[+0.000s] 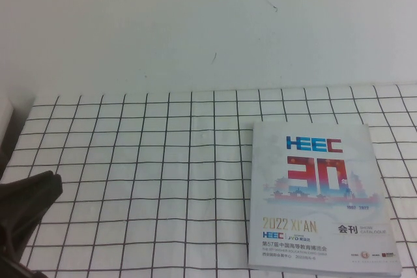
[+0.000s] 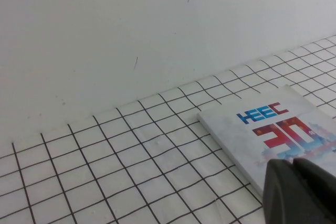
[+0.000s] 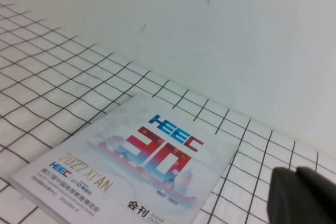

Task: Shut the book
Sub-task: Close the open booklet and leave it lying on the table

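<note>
A: From the high view, where is the book [image 1: 316,193] and which way does it lie?

B: On the robot's right half of the bench, flat on the checked cloth [image 1: 130,161], closed with the front cover up. Its long axis runs from the near edge towards the wall [image 1: 195,24], only slightly off the grid lines. The "HEEC 30" title is at the far end and the small print at the near end, so it reads upright from the robot's side.

A: Any arms there?

B: Only the left arm [image 1: 29,200], a dark shape at the near left corner, well apart from the book. The right one is out of that view.

A: And the left wrist view?

B: The book [image 2: 273,129] shows a corner and its title, lying flat on the cloth. The left end effector [image 2: 295,162] is a dark mass in front of it. Its two halves are pressed together with no gap showing, and they hold nothing. It does not touch the cover.

A: The right wrist view?

B: Most of the cover is seen at an angle, with the book [image 3: 142,156] flat and closed. The right end effector [image 3: 297,170] sits beside the book's right side, above the cloth. It too is pressed together and empty, clear of the book.
</note>
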Controlling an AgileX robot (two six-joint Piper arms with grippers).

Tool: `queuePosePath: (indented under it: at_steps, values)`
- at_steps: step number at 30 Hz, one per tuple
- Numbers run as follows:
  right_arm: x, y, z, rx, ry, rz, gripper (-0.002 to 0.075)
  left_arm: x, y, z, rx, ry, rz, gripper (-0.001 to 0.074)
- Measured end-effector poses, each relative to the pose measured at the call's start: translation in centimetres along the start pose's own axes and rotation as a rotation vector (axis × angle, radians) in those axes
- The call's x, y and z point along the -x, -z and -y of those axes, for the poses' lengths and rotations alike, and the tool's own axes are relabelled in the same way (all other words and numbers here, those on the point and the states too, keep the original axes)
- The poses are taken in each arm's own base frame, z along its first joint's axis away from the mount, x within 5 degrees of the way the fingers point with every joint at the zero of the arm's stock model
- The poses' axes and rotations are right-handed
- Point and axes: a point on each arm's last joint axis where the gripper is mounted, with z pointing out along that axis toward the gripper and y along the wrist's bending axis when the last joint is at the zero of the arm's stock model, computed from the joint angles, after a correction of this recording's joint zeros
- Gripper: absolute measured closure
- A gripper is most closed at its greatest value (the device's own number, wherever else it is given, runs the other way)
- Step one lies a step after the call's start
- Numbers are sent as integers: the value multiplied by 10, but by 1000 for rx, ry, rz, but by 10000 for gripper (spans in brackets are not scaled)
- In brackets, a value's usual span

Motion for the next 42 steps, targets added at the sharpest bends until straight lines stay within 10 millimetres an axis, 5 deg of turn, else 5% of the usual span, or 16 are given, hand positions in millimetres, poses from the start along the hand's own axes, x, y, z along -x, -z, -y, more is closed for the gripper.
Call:
queuePosePath:
  at_steps: [17, 24, 36, 42]
  values:
    - [-39, -21, -11, 51, -11, -143, 729, -46, -12, -6, 24, -38, -139, 738]
    - [-45, -24, -13, 59, -14, -165, 729, -64, 0, -10, 56, -146, -54, 738]
    - [-45, -24, -13, 60, -16, -164, 729, -119, 23, -32, 356, -91, 141, 738]
    - [-45, -24, -13, 61, -17, -164, 729, -149, 23, -37, 451, -6, 64, 738]
